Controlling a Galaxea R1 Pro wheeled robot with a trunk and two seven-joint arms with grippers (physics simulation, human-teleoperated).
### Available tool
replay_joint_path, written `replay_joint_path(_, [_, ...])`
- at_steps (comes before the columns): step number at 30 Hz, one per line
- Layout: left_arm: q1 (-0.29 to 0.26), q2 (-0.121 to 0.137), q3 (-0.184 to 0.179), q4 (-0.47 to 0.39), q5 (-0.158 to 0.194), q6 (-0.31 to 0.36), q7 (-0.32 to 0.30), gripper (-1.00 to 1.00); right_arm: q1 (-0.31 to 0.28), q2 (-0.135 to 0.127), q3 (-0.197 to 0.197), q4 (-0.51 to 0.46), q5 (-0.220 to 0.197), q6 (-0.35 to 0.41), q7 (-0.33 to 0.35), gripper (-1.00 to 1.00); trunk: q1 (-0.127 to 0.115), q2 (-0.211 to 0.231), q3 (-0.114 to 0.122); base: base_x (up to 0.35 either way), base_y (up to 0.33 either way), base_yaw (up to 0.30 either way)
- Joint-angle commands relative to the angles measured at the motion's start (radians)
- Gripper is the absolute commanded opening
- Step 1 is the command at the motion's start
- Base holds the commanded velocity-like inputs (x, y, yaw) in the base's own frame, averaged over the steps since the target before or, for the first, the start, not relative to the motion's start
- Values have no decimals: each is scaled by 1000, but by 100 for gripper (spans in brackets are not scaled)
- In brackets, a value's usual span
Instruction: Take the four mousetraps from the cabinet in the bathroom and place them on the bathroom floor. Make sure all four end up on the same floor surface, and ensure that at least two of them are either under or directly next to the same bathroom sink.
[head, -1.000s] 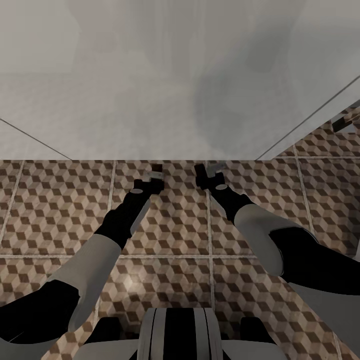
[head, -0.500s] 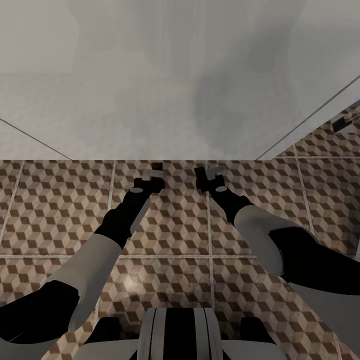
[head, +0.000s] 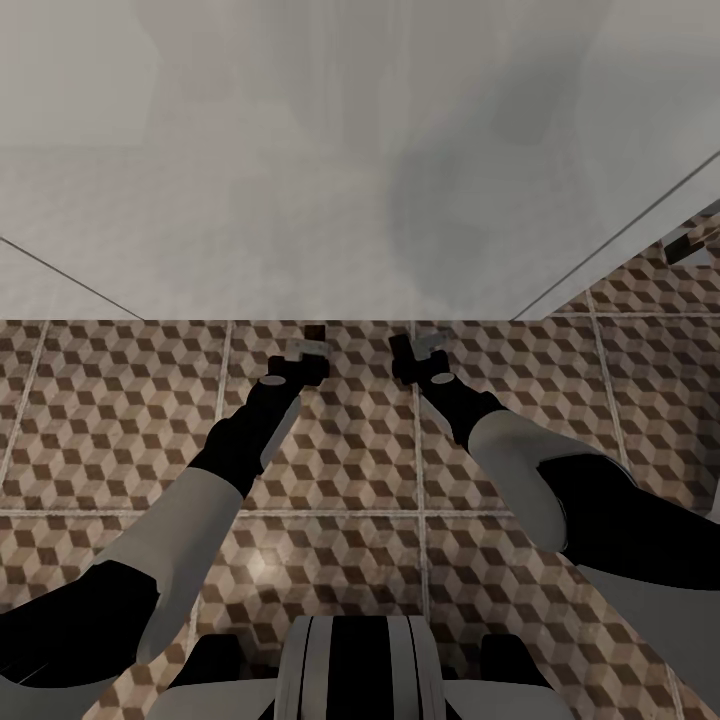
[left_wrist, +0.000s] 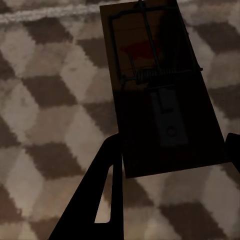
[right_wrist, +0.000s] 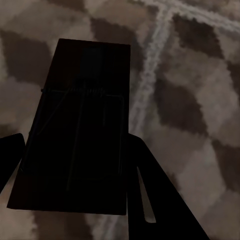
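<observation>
Gripped between the dark fingers (left_wrist: 107, 200) of the left gripper (head: 312, 345) is one mousetrap (left_wrist: 160, 90), its tan board, wire spring and red mark seen lengthways in the left wrist view against the cube-patterned bathroom floor (head: 120, 420). Whether that trap is touching the tiles or is held just above them cannot be told. To its right, a second mousetrap (right_wrist: 80, 130) is clamped in the right gripper (head: 415, 345), its board deep in shadow in the right wrist view, with a pale grout line (right_wrist: 150, 75) running just beside it.

Two traps are judged to be out of the cabinet and brought low over the floor; release of both is taken as the step in hand. The other two traps and the cabinet are yet to be dealt with, and no sink can be made out, so nearness to one cannot be confirmed.

Both arms are stretched forward and downward from the trunk in the head view, forearms converging so that the two grippers are near each other, close to the foot of a pale grey wall (head: 300, 200).
</observation>
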Motion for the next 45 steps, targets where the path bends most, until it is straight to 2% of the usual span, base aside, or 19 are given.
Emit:
replay_joint_path(1, [0, 1, -4, -1, 9, 5, 8, -100, -1, 0, 7, 2, 0, -2, -4, -100, 0, 0, 0, 0, 0, 0])
replay_joint_path(34, [0, 1, -4, 0, 9, 4, 8, -100, -1, 0, 9, 2, 0, 9, -25, -100, 0, 0, 0, 0, 0, 0])
replay_joint_path(45, [0, 1, -5, 1, 9, 4, 8, -100, -1, 0, 9, 2, 1, 37, -37, -100, 0, 0, 0, 0, 0, 0])
